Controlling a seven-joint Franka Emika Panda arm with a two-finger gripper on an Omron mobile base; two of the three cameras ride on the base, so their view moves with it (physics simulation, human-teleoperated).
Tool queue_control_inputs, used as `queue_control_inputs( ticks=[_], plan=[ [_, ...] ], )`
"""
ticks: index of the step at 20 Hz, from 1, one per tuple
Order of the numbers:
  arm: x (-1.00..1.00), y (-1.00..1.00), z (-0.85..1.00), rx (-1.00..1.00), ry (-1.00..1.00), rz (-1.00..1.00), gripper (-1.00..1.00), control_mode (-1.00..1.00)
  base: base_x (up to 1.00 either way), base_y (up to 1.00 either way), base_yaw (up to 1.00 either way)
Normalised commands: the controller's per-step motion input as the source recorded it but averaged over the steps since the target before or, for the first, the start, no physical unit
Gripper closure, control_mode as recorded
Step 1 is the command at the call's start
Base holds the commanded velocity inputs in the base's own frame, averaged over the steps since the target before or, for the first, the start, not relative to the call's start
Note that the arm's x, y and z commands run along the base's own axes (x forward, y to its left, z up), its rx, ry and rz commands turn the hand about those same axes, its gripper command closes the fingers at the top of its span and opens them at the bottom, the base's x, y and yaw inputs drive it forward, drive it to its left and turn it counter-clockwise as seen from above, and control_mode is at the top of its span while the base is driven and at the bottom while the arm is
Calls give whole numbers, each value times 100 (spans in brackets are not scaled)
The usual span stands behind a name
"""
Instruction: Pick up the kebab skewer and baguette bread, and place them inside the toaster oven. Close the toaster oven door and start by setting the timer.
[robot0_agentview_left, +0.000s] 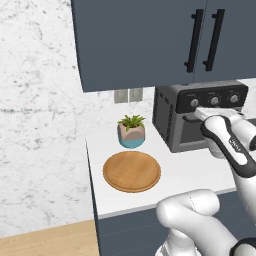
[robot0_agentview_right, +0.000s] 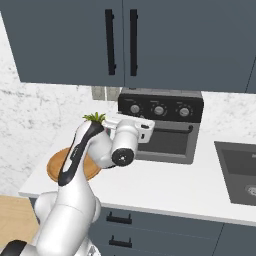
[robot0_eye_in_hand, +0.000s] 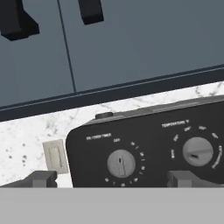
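Note:
The toaster oven (robot0_agentview_left: 167, 117) (robot0_agentview_right: 195, 150) stands at the back of the counter, and its door (robot0_agentview_right: 167, 142) looks shut, with the black bar handle (robot0_agentview_right: 172, 129) at the top. My gripper (robot0_agentview_left: 196, 108) (robot0_agentview_right: 134, 116) (robot0_eye_in_hand: 113, 179) is open and hovers just in front of the left knob (robot0_agentview_left: 194, 104) (robot0_agentview_right: 134, 108). In the hand view this timer knob (robot0_eye_in_hand: 121, 163) sits centred between my two dark fingertips (robot0_eye_in_hand: 41, 178), apart from both, with the temperature knob (robot0_eye_in_hand: 197, 151) to its right. The kebab skewer and baguette bread are out of view.
A round wooden plate (robot0_agentview_left: 131, 171) (robot0_agentview_right: 54, 165) lies near the counter's front left, with a potted plant (robot0_agentview_left: 131, 131) (robot0_agentview_right: 94, 117) behind it. Blue-grey wall cabinets (robot0_agentview_left: 150, 40) hang low over the oven. A sink (robot0_agentview_right: 240, 172) is at the right. A wall outlet (robot0_eye_in_hand: 54, 156) sits beside the oven.

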Motion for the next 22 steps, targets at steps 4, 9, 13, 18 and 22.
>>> queue_control_inputs(
  ticks=[4,9,13,18,22],
  plan=[
    [5,0,-3,-3,-1,2,-100,-100,0,0,0],
    [0,-10,-9,-1,0,0,-100,-100,0,0,0],
    [0,-28,-7,-2,0,0,-100,-100,0,0,0],
    [3,-12,0,0,0,0,-100,-100,0,0,0],
    [12,0,0,-1,0,0,-100,-100,0,0,0]
  ],
)
